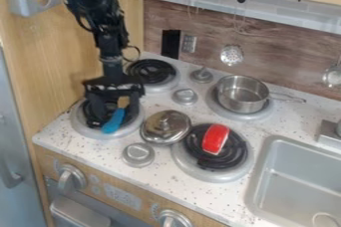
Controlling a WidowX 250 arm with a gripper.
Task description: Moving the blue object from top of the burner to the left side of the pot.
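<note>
Gripper (117,111) open over the near-left burner (85,129), fingers either side of the blue object (114,121) lying there! Centre it, close evenly, lift straight up, then travel high to the left of the pot (242,101).

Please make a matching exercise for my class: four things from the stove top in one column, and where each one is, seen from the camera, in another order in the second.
Things
1. Blue object
2. Red object
3. Round metal lid
4. Metal pot

Places
A. On the back right burner
B. At the front left burner, by the gripper
C. On the front right burner
D. Between the two front burners

Right pairs: 1-B, 2-C, 3-D, 4-A
</note>
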